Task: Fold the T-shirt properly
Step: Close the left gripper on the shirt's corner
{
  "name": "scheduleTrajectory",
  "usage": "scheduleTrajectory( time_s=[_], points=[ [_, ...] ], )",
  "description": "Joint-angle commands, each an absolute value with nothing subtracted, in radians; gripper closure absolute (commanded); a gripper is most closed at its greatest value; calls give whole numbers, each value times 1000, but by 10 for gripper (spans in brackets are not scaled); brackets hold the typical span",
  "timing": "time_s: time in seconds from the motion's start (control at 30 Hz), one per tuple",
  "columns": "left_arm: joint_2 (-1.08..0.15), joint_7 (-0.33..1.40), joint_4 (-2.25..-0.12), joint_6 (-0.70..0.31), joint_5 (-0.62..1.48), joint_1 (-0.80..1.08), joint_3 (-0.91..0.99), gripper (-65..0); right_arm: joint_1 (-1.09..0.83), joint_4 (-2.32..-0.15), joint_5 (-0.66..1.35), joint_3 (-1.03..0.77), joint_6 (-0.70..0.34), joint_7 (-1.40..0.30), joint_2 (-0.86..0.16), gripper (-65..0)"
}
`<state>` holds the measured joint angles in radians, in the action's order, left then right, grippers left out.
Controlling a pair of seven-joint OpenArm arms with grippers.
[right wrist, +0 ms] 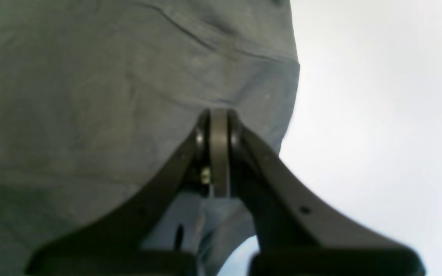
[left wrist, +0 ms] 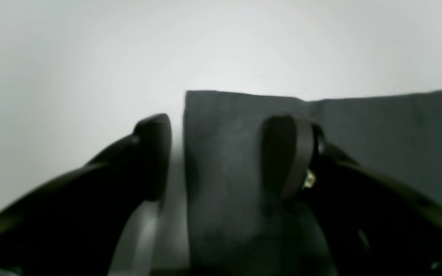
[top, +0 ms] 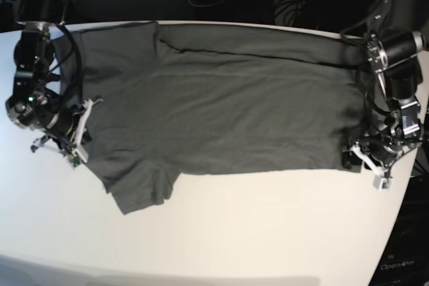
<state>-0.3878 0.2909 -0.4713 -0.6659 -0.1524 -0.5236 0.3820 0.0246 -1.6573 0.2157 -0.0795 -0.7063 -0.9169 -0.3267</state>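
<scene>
Lying spread flat across the white desk (top: 234, 232), the T-shirt (top: 221, 105) looks soft and limp, best pinched at edges, with the left hand (left wrist: 221, 153) spread astride its hem corner and the right hand (right wrist: 219, 126) pressed together over its sleeve side.

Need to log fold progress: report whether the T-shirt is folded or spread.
Mostly spread: the T-shirt lies flat across the table, one sleeve out; only its far edge looks turned over.

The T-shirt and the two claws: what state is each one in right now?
T-shirt: spread flat on the white table, far edge folded over, one sleeve sticking out.
Left gripper: open, straddling the shirt's corner.
Right gripper: shut, at the shirt's edge.
</scene>
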Motion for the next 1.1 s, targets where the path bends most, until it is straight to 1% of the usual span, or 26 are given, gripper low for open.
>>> scheduleTrajectory(
  time_s=[0.0, 0.33, 0.5, 0.87, 1.07],
  points=[
    [-374, 441, -449, -698, -202, -503, 377, -394, 44, -1676, 222, -84, -698, -908, -340, -6],
    [-374, 441, -447, -698, -208, -503, 377, -389, 44, -1676, 222, -84, -698, -911, -340, -6],
    [-374, 441, -447, -698, -208, -503, 375, -289, 44, -1676, 222, -84, -698, -911, -340, -6],
    [-371, 441, -446, -698, -203, -501, 377, -213, 41, -1673, 222, -84, -698, -909, -340, -6],
    [-364, 441, -444, -698, -208, -499, 377, -158, 41, -1673, 222, -84, -698, -909, -340, -6]
  ],
)
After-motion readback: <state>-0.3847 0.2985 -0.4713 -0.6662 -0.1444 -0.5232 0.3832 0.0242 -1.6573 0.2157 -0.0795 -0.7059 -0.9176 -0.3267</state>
